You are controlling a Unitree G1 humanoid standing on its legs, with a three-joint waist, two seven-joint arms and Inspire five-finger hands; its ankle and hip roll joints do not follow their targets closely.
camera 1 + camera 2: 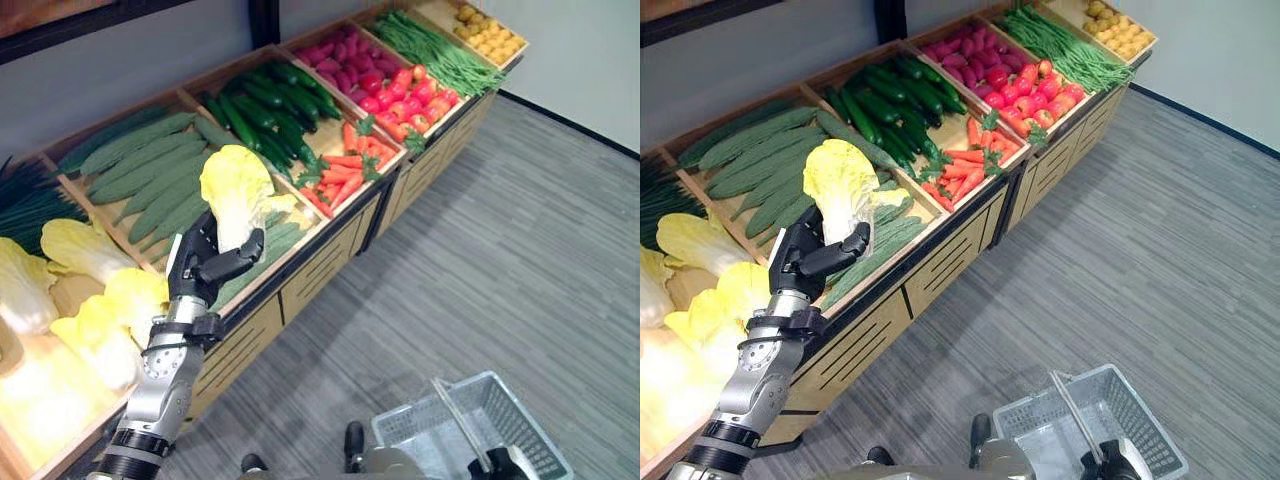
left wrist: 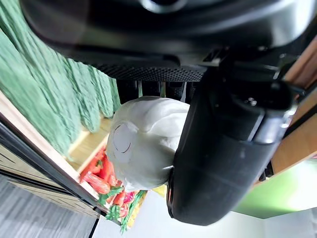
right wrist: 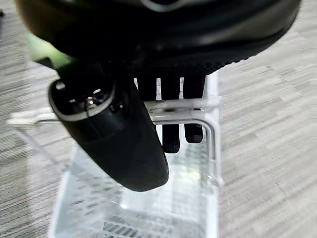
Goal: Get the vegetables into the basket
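Cabbage [image 1: 236, 192] was up in my left robot hand [image 1: 203, 262], lifted above the cucumber compartment of the wooden produce shelf [image 1: 300, 262]. Forearm rose near vertical from lower left, fingers and thumb curled around the pale stem end. Its long axis ran roughly upright, yellow leafy end on top, white base down in the palm; the wrist view showed the white base [image 2: 143, 144] pinched against the thumb.

Right robot hand [image 3: 171, 116] sat low at the right, fingers hooked over the plastic handle [image 3: 173, 106] of the basket [image 1: 500, 415], thumb folded across in front. I saw one grey mesh basket, hanging above the grey floor [image 1: 480, 270] with nothing visible inside it.

I counted one cabbage in hand and several more [image 1: 90, 290] lying in the shelf's left bin; exact number I couldn't tell. Other bins held cucumbers [image 1: 140, 165], carrots [image 1: 345, 165], tomatoes [image 1: 415, 95] and green beans [image 1: 435, 50], too many to count.
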